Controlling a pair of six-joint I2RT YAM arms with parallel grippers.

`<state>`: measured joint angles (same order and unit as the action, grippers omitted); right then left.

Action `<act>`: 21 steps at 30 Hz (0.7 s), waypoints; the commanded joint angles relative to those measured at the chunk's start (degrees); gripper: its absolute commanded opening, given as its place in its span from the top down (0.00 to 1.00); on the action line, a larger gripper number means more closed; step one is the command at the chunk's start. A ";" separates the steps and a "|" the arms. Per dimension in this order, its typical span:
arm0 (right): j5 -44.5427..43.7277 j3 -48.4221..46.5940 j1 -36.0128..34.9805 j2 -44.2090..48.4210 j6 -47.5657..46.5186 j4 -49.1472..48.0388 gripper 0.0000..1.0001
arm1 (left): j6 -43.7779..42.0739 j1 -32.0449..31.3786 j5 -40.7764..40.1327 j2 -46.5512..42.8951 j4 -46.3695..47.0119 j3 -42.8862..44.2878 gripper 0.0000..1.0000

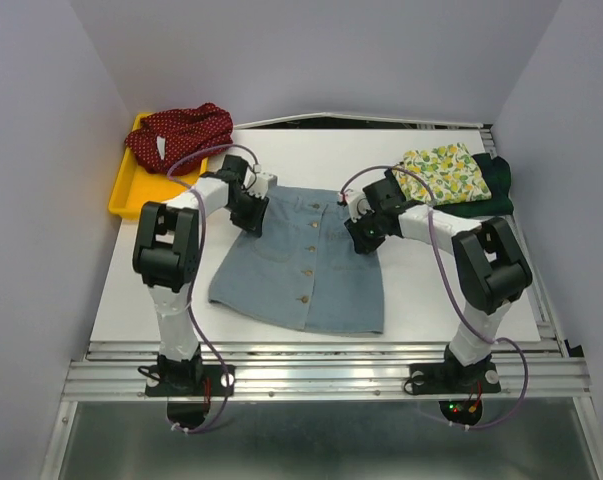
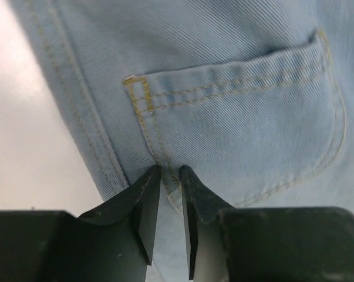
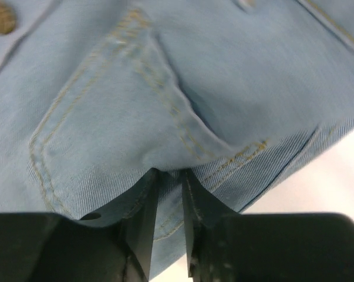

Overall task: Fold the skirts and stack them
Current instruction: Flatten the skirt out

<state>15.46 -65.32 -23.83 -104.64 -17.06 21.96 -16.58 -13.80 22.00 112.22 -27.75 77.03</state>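
The light-blue denim skirt [image 1: 301, 265] lies spread flat in the middle of the table, buttons up. My left gripper [image 1: 251, 215] is at its upper left side, and my right gripper [image 1: 366, 233] is at its upper right side. In the left wrist view the gripper [image 2: 172, 170] is slightly open over the denim [image 2: 241, 106] by a pocket corner. In the right wrist view the gripper [image 3: 171, 171] is slightly open at a puckered fold of denim [image 3: 106, 117] on the other pocket. The red white-dotted skirt [image 1: 181, 135] lies bunched at the back left. The folded lemon-print skirt [image 1: 446, 172] rests on the dark green one [image 1: 496, 190] at the back right.
A yellow plastic tray [image 1: 124, 195] at the back left holds the red skirt. The white table top [image 1: 421, 300] ends in a metal rail at the near edge. Grey walls stand close on both sides.
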 commanded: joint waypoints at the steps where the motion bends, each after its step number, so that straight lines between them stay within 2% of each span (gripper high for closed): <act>1: 4.65 5.20 -7.62 -0.83 3.43 4.85 0.75 | 0.85 -0.26 -4.51 11.59 -3.07 15.74 0.68; 3: 8.16 5.38 -9.99 -0.22 7.03 5.55 0.75 | 1.02 -0.26 -5.12 16.77 -5.47 24.96 0.68; 4: 14.01 4.86 -11.92 0.40 9.21 6.08 0.75 | 1.11 -0.52 -5.91 22.02 -8.00 35.36 0.68; 5: 18.16 4.33 -12.72 0.92 9.24 6.08 0.73 | 1.11 -0.61 -5.91 24.68 -9.50 41.29 0.67; 6: 26.38 3.89 -13.42 2.76 11.15 6.26 0.70 | 0.67 -0.70 -5.04 28.71 -10.65 51.79 0.61; 8: 30.92 1.34 -13.96 5.66 12.40 6.35 0.66 | 0.67 -0.96 -5.12 30.59 -12.07 59.08 0.54; 9: 31.12 0.12 -13.96 7.15 13.27 6.43 0.65 | 0.67 -0.88 -4.86 29.73 -11.63 60.67 0.47; 11: 26.65 -2.00 -11.86 11.29 14.07 6.35 0.62 | 0.23 -0.96 -4.51 26.05 -8.30 57.55 0.43; 12: 25.24 -3.83 -8.72 12.17 14.68 6.26 0.63 | -0.03 -0.88 -4.68 20.46 -6.72 54.48 0.42; 13: 23.32 -4.72 -6.94 12.70 14.77 6.34 0.62 | -0.38 -0.88 -4.68 17.62 -3.31 46.71 0.42; 14: 21.99 -5.86 -3.79 12.97 15.38 6.17 0.62 | -0.56 -0.96 -4.08 14.63 -1.89 42.45 0.41; 17: 12.94 -6.75 -1.05 10.70 14.69 6.17 0.61 | -1.52 -0.96 -1.45 4.61 1.90 27.85 0.41; 19: 9.95 -7.01 0.10 9.11 15.48 5.21 0.62 | -1.96 -1.05 0.05 -0.94 4.00 19.09 0.41; 21: 9.41 -7.71 0.10 6.40 16.52 4.33 0.62 | -2.23 -1.57 3.21 -5.58 5.15 14.39 0.41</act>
<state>30.13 -72.01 -22.79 -94.02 -2.66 26.81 -17.26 -14.63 19.81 115.63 -27.66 98.37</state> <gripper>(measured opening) 0.382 0.590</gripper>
